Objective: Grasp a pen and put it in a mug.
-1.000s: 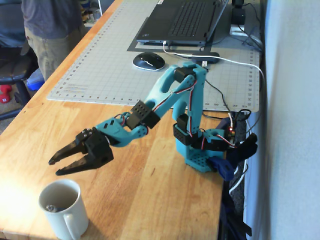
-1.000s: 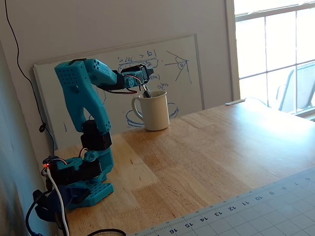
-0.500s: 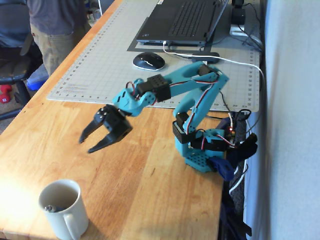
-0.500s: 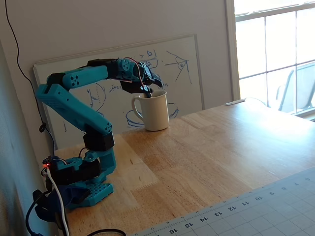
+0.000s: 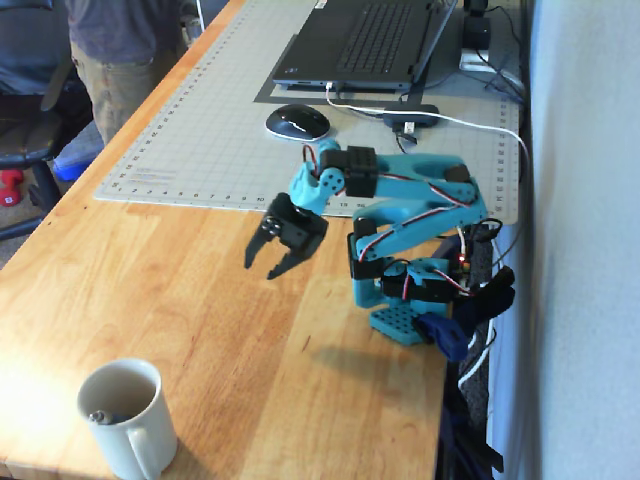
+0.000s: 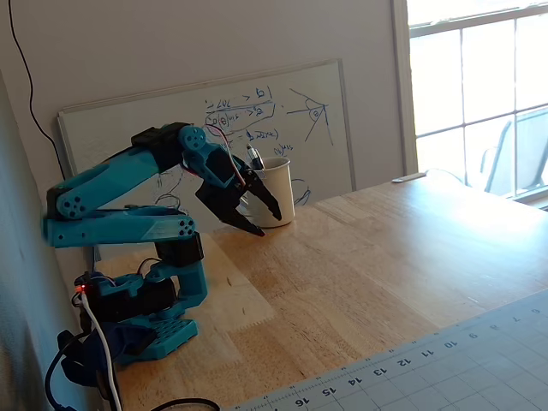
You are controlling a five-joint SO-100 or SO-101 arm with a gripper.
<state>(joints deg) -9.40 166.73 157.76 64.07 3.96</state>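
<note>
Home office/maker desk: laptop, mouse, cutting mat, whiteboard w/ sketches, window.

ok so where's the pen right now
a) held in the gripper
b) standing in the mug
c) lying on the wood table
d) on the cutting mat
b: the pen sticks up out of the mug, and the gripper hangs open and empty, well away from the mug in the fixed view that shows the laptop.

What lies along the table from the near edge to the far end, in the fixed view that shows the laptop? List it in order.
Mug with the pen inside → gripper, fingers open and empty → computer mouse on the cutting mat → laptop.
</note>
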